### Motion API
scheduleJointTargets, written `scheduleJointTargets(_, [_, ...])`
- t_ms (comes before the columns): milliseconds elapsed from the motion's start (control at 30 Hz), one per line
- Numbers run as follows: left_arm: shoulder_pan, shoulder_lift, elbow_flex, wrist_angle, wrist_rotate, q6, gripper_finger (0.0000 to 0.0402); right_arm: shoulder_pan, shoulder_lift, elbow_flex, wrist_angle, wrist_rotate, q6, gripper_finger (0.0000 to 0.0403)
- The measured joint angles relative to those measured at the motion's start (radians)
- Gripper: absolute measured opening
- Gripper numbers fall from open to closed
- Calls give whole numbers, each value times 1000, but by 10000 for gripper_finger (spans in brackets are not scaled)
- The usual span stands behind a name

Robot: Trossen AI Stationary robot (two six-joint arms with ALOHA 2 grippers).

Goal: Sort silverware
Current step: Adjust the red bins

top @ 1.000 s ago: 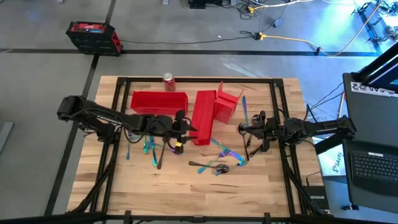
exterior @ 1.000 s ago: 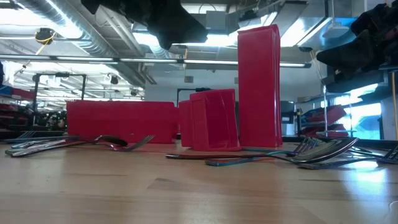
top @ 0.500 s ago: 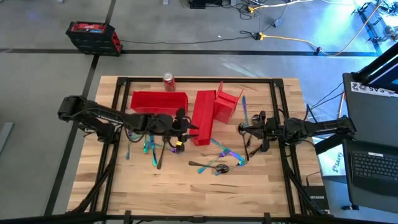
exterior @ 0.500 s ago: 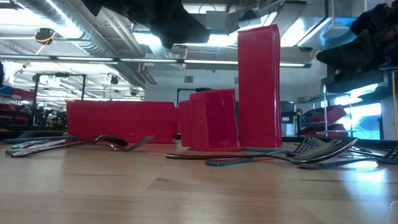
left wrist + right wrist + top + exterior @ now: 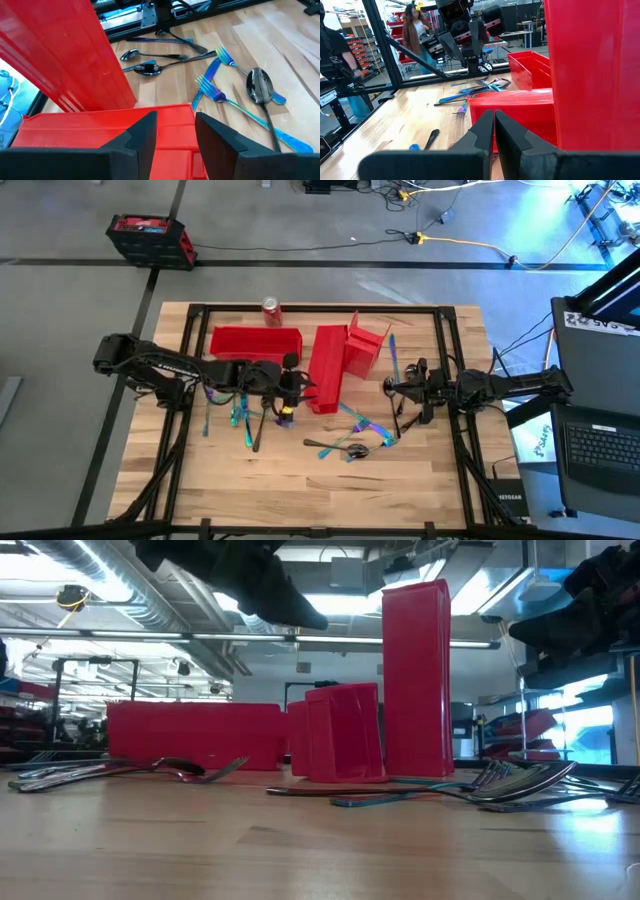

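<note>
Currently left gripper [image 5: 288,408] hovers beside red bin [image 5: 326,368], fingers parted, empty; right gripper [image 5: 392,387] clenched.

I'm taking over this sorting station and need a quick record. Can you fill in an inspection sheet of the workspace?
Surface: wooden table, bare at the near edge.
Job's things: silverware scattered in two loose clusters, none visibly in a bin.
Clutter: red bins at the back, one standing on end; soda can behind them.
Grippers: left gripper beside the middle bin, fingers apart, nothing seen between them; right gripper shut and empty.
Cables: loose cords on the floor.
Surroundings: laptop at right; people left of the table.
</note>
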Motion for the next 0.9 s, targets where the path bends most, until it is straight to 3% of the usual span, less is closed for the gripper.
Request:
scheduleJointTargets(567, [27, 20, 0, 15, -1, 22, 122, 0, 0, 0, 13, 8, 0, 0])
scheduleJointTargets(667, [50, 26, -1, 64, -2, 15, 122, 0, 0, 0, 88, 80, 10, 0])
scheduleJointTargets(767, [76, 26, -1, 162, -7, -24, 122, 0, 0, 3, 169, 87, 91, 0])
scheduleJointTargets(900, [119, 26, 0, 212, -78, -53, 122, -16, 14, 75, 268, 223, -74, 0])
